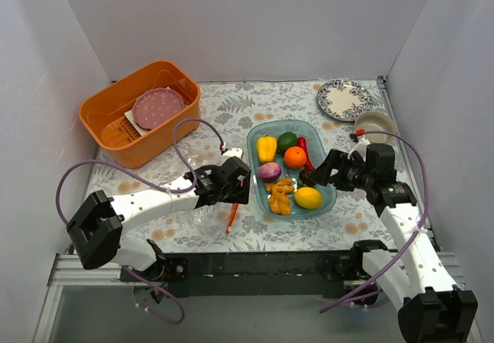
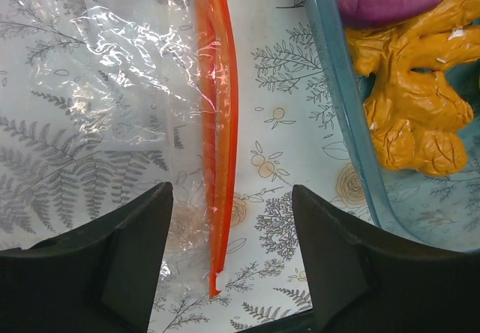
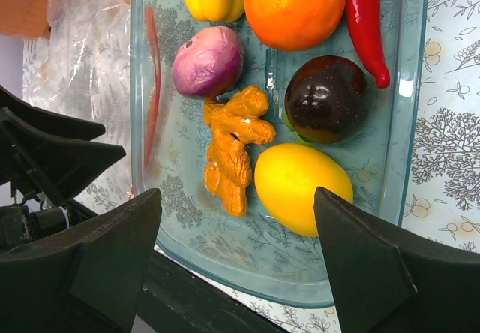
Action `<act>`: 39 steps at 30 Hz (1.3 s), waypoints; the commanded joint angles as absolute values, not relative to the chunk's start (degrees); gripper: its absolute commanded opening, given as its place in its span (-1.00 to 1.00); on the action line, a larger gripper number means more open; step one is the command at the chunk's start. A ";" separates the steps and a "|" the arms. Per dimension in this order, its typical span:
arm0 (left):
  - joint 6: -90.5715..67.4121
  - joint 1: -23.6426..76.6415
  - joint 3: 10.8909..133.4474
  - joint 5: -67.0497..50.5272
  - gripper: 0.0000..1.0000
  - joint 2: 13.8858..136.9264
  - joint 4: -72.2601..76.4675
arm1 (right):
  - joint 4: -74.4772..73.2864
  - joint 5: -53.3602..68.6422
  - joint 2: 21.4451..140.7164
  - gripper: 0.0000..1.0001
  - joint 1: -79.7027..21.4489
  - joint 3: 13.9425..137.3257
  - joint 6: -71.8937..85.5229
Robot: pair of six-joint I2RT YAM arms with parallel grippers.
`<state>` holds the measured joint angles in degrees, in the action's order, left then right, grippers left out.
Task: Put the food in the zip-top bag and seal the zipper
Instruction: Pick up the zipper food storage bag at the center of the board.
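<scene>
Seen from above, the clear zip-top bag (image 1: 207, 213) is being left flat on the patterned table (image 1: 347, 227) at left. Its orange-red zipper (image 2: 217, 138) is being straddled by the spread, empty fingers of the left gripper (image 2: 230, 190). Just beside it, the food is being kept in the blue tray (image 3: 371, 190): yellow pepper (image 1: 266, 148), purple onion (image 1: 269, 171), orange (image 1: 295, 157), red chili (image 3: 364, 18), lemon (image 3: 304, 187) and a dark round one (image 3: 326, 99). At right, the right gripper (image 3: 236, 194) is being held open above the tray's edge, gripping nothing.
</scene>
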<state>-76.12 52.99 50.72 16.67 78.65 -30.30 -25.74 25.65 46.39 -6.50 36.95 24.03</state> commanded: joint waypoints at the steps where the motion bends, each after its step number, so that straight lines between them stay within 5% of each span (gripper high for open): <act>1: -74.97 55.37 50.71 20.65 0.24 80.23 -28.83 | -25.14 25.93 46.67 0.77 -6.68 36.92 23.73; 8: -78.57 56.34 51.76 25.31 -0.03 86.38 -30.32 | -25.22 25.67 46.93 0.76 -6.77 37.00 23.82; 18: -79.98 56.86 53.70 26.63 -0.03 90.96 -30.06 | -25.49 25.22 47.11 0.77 -6.77 36.48 23.82; 29: -81.65 57.13 53.09 27.33 -0.65 89.39 -30.50 | -25.40 25.22 47.46 0.76 -6.77 36.21 23.82; 39: -82.97 57.22 54.40 28.39 -1.00 87.02 -32.43 | -25.14 25.49 47.37 0.74 -6.77 35.77 24.34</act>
<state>-81.71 56.86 52.29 25.82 90.89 -31.07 -26.00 25.23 47.42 -6.50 36.51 24.08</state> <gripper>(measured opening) 0.015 0.873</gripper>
